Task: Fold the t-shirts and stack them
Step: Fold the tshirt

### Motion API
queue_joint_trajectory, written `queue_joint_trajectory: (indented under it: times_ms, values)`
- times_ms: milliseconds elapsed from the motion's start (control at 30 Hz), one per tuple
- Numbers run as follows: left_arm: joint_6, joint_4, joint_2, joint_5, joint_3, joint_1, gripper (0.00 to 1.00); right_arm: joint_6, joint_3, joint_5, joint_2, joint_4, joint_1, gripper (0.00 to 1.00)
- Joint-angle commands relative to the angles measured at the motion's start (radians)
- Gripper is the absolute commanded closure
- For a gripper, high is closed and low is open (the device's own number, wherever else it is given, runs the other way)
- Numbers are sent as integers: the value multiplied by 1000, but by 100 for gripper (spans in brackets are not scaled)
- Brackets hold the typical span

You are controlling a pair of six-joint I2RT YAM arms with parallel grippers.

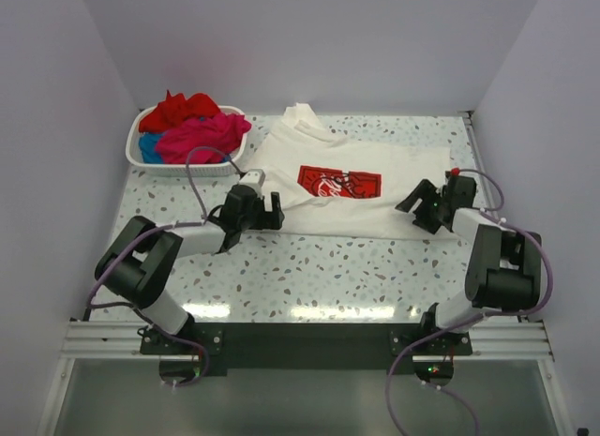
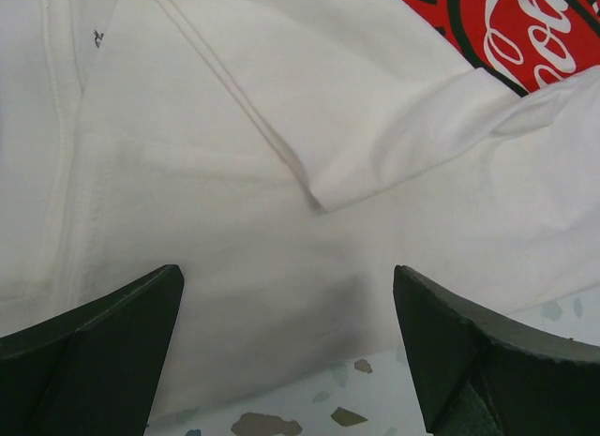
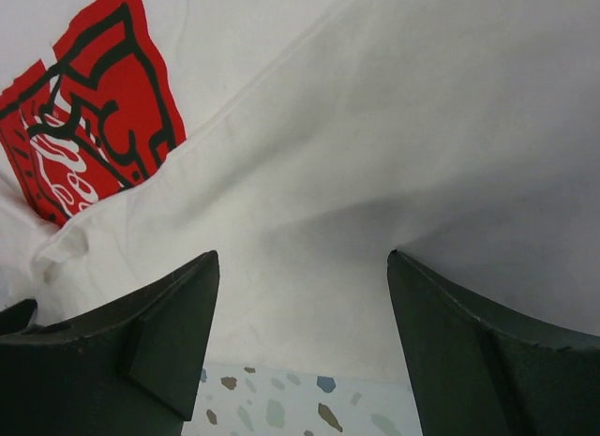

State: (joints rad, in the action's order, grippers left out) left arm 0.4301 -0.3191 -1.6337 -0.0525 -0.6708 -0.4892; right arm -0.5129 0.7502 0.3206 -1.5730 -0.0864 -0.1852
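1. White tee (image 1: 347, 187) lies spread at centre of top view, on the speckled table (image 1: 328, 267), red print (image 1: 339, 182) facing up. Its near hem runs between both arms.
2. Left gripper (image 1: 267, 211), at the tee's lower-left edge, has jaws wide apart w/ nothing pinched. Its wrist view shows the hem and a tucked-in sleeve fold (image 2: 375, 145) between the fingers.
3. Right gripper (image 1: 422, 203), at the lower-right edge, is also spread and empty. Can't tell if either one touches the cloth.
4. Other tees sit in the basket (image 1: 136, 159) at upper left: red tee (image 1: 183, 110), magenta tee (image 1: 202, 136), blue tee (image 1: 150, 147), all bunched.
5. Risks, my read:
   - A pinch may catch the top layer only, so the layer under it stays behind.
   - Uneven lift L vs R would skew the fold line.
   - The tucked sleeve may flop out if the cloth is dragged.
   - Table looks smooth, so the tee could slide rather than fold.
6. Materials: tee is soft matte knit w/ stitched seams and shallow wrinkles. Print is a flat red rectangle w/ white script and black lines. Fingers are dark, matte wedges. Basket is white slatted plastic.
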Motion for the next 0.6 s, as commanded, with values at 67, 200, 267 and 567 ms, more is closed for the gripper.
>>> queue_joint_trajectory:
  times_ms: [67,200,267,567]
  values:
    - [75,32,57,92,160,-2,0,-85,-187,-44,106,-122,-45,21]
    - [81,57,123,82,214,-14,0,-114,-232,-104,261,-212,-45,17]
    - [87,63,164,83,249,-20,0,-131,-241,-138,338,-254,-46,13]
    - [203,247,378,-9,303,-224,0,-30,-116,-315,632,-504,-51,15]
